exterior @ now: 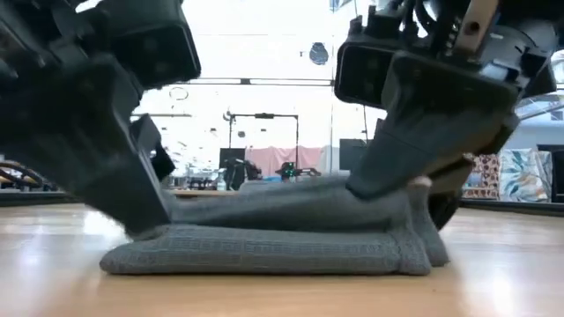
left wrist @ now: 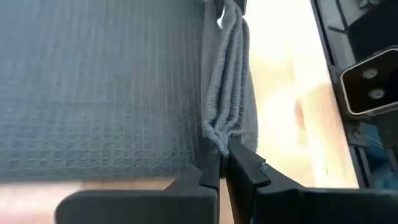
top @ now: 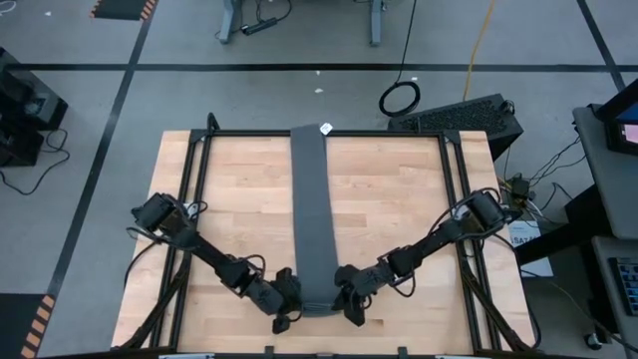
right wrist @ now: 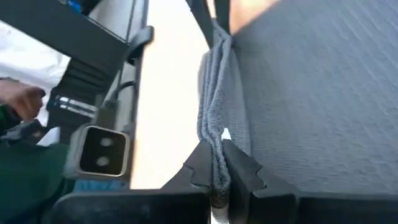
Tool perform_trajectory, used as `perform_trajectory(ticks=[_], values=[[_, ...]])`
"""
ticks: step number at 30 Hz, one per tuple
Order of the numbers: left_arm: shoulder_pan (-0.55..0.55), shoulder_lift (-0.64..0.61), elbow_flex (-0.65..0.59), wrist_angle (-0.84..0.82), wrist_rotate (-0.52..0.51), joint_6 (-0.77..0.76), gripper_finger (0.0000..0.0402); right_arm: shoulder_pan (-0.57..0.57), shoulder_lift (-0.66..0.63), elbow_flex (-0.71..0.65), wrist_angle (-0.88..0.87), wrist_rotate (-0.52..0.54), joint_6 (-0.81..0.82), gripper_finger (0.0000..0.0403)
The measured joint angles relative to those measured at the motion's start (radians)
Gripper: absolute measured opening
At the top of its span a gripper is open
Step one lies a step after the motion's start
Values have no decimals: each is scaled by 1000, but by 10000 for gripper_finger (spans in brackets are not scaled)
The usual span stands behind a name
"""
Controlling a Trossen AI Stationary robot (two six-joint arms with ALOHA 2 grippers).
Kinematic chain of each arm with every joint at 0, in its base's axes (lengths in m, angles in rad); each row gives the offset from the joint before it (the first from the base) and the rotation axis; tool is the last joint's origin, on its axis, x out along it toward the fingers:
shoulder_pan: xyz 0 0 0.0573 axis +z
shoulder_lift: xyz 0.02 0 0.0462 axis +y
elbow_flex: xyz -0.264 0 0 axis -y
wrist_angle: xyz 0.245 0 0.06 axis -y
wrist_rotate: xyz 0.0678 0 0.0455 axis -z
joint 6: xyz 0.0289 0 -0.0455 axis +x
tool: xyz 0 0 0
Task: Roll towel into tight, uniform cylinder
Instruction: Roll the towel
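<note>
Wooden worktop [top: 399, 209] with the towel [top: 311, 214] laid out as a long folded strip down the middle, tag end at the far edge. I've got the left tool [left wrist: 222, 167] pinching one near corner and the right tool [right wrist: 217, 163] pinching the other, both clamped on the layered edges. Grabbing both corners should keep the end square so I can start the roll tight and even.

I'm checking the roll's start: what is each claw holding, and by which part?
Both hold the towel at its near end: the left claw pinches its left side edge, the right claw its right side edge.
</note>
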Motion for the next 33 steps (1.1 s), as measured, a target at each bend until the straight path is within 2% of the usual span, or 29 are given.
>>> perform_trajectory(ticks=[10,16,18,22,25,28,33], values=[[9,42,2,31,28,-33,11,3,9,0,-17,21,-11,14],[9,43,0,31,27,-58,11,7,-13,-2,-74,42,-127,79],[9,43,0,32,28,-58,11,19,-39,-2,-141,93,-185,107],[9,44,0,33,28,-65,11,65,-98,-2,-276,264,-319,164],[9,44,-1,33,26,-79,11,123,-131,-2,-282,374,-463,196],[9,44,-1,34,24,-83,11,186,-134,-2,-239,428,-582,207],[9,45,-1,41,21,-85,11,239,-109,-2,-118,481,-681,204]])
